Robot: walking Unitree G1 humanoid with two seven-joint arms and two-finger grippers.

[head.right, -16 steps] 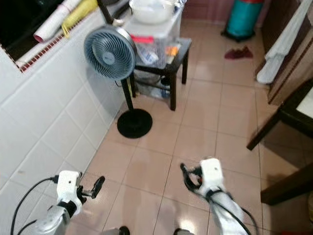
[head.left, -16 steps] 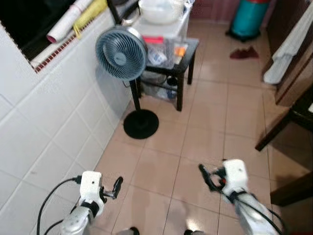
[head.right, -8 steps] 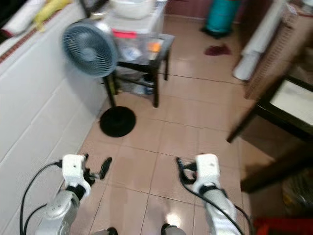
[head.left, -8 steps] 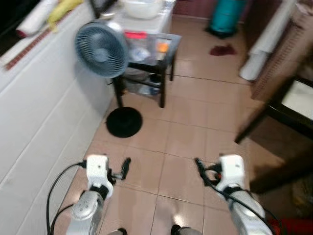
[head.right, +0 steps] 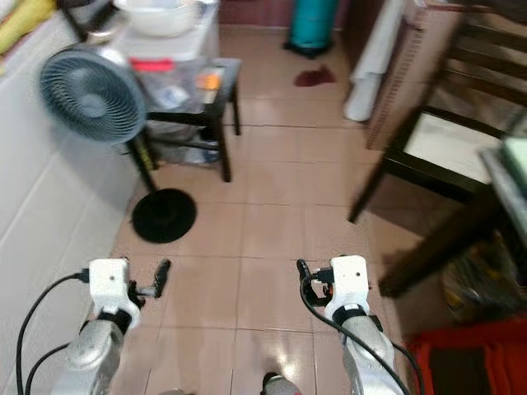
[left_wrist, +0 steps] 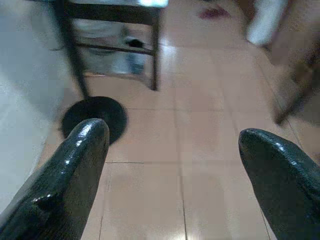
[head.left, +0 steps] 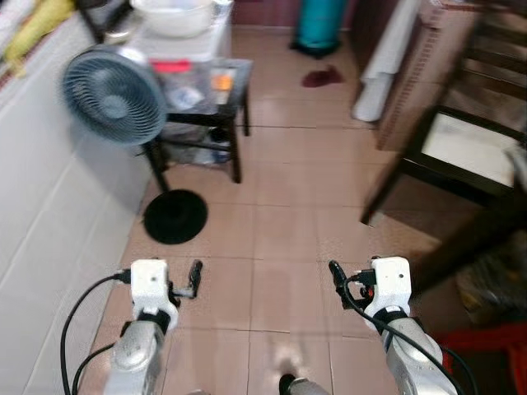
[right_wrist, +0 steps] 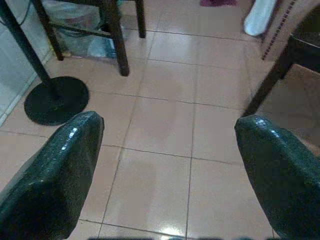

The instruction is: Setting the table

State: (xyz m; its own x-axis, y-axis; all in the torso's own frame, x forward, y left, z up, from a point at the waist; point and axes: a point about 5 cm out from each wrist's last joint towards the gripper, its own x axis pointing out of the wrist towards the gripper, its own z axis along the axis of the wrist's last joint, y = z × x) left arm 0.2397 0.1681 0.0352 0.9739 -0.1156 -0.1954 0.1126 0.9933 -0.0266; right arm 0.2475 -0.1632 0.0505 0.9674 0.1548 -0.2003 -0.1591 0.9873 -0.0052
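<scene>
Tan floor tiles (head.left: 288, 206) stretch past the fan (head.left: 115, 95), now further left since the camera turned; left tool (left_wrist: 170, 150) and right tool (right_wrist: 167, 150) gape empty, tableware unseen, dark chair (head.left: 461, 156) nearing.

dark table (head.right: 502, 177) cut off at right edge, blurred | red item (head.right: 473, 362) cropped at corner, unidentifiable | side-table clutter (head.left: 193, 86) too blurred to tell

fan (head.left: 115, 96): blue-grey | floor (head.left: 288, 214): beige tiles | cylinder (head.left: 321, 20): teal
</scene>
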